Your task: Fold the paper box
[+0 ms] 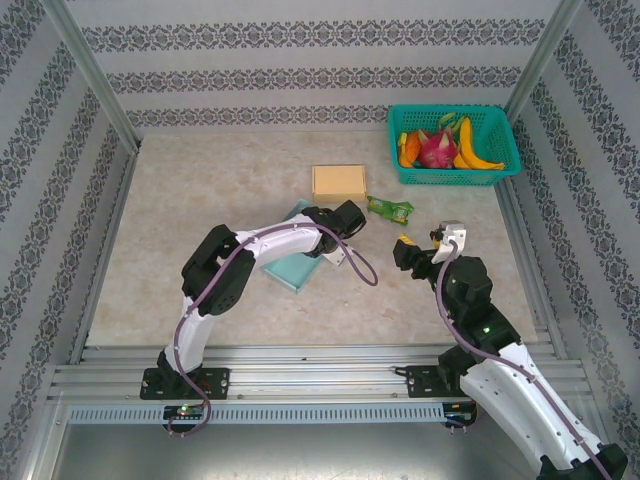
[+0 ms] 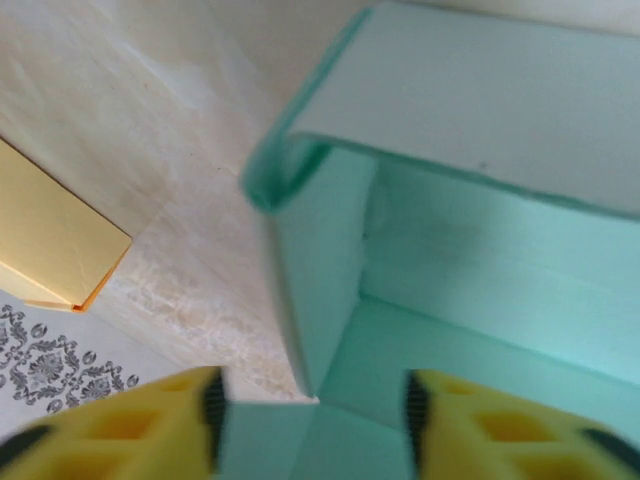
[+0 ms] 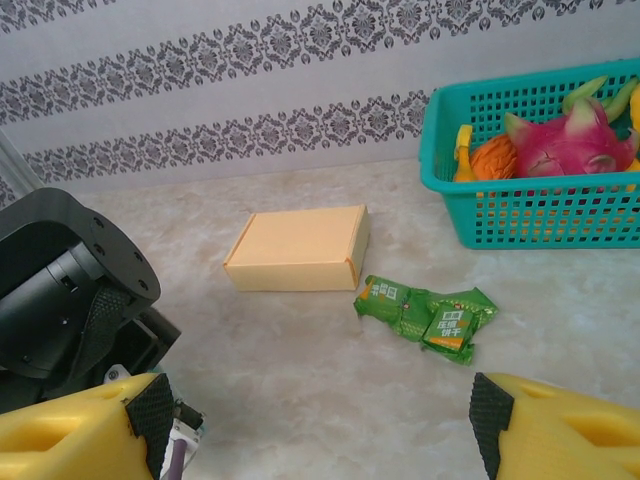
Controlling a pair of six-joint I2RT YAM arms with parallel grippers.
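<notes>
here the teal box [image 2: 480, 130] sits between the spread left gripper [image 2: 312, 420] fingers.

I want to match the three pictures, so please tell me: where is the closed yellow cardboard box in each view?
Top external: the yellow box is at centre back, left of the basket.
Left wrist: left edge, one corner showing, left of the teal paper box.
Right wrist: centre, up-left of the green packets.
Shared landmark: the patterned wall behind it.
</notes>
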